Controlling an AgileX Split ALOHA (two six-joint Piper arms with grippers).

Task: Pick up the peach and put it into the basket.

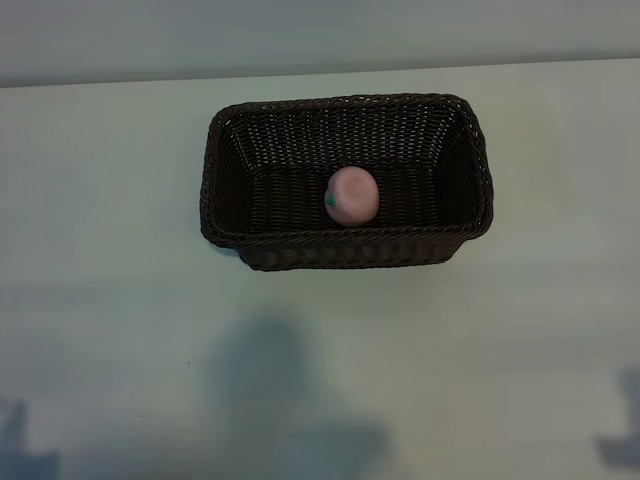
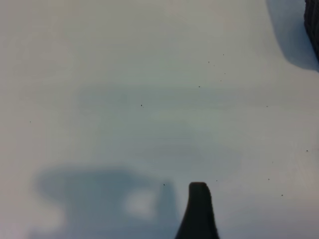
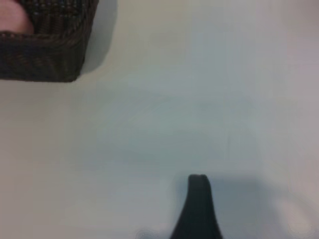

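The peach (image 1: 352, 195), a small pale-pink ball with a green mark, lies inside the dark-brown woven basket (image 1: 300, 135), near the middle of its floor. Nothing touches it. In the right wrist view a corner of the basket (image 3: 45, 55) shows, with a pink sliver of the peach (image 3: 14, 17) inside. Only the basket's edge (image 2: 313, 25) appears in the left wrist view. Each gripper hovers over bare table away from the basket, with one dark finger in view: left finger (image 2: 198, 211), right finger (image 3: 198, 209). Nothing is between or beside either finger. Neither gripper shows in the exterior view.
The pale table (image 1: 120, 300) spreads wide in front of and beside the basket. Soft shadows lie on it in front of the basket (image 1: 285, 395) and at both near corners. The table's far edge runs just behind the basket.
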